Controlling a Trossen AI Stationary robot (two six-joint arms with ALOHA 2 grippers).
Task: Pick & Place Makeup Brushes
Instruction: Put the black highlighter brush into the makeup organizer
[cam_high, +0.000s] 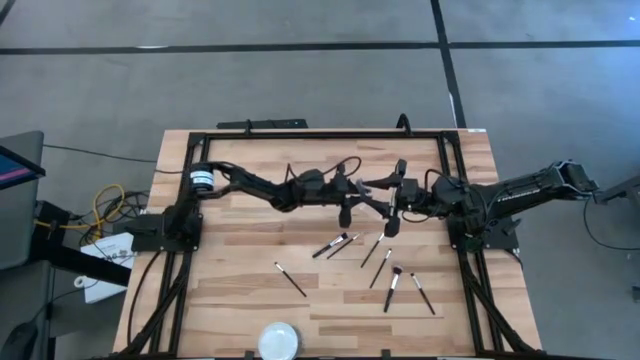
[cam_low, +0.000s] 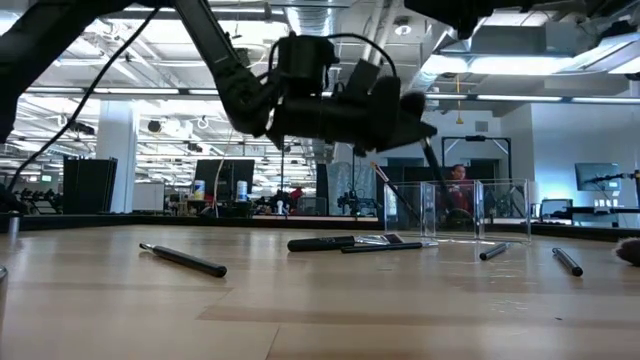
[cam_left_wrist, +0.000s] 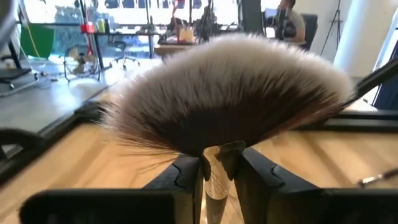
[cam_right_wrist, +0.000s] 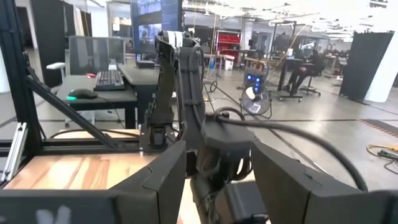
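Note:
My left gripper (cam_left_wrist: 216, 167) is over the middle of the table (cam_high: 345, 200), in the air, shut on a makeup brush with a wide fan head (cam_left_wrist: 230, 93) of brown bristles with white tips. My right gripper (cam_right_wrist: 217, 165) is open close beside it (cam_high: 388, 205), facing the left arm's wrist (cam_right_wrist: 217, 149), which stands between its spread fingers. I cannot tell whether they touch. Several slender dark brushes (cam_high: 375, 250) lie flat on the wood nearer the front, one at the left (cam_high: 290, 278) and one with a fluffy head (cam_high: 393, 285). My left gripper pinches the fan brush between its two fingers at the silvery ferrule (cam_left_wrist: 219, 155), just below the bristles. The fan head spreads out past the fingertips and the handle hangs down below the fingers. The brush is lifted clear of the table.
A clear plastic holder (cam_low: 455, 210) stands on the table toward the far side, with a stick-like brush in it (cam_low: 385, 195). A round white dish (cam_high: 278, 340) sits at the near edge. A black frame (cam_high: 300, 133) runs around the table. People sit in the room beyond.

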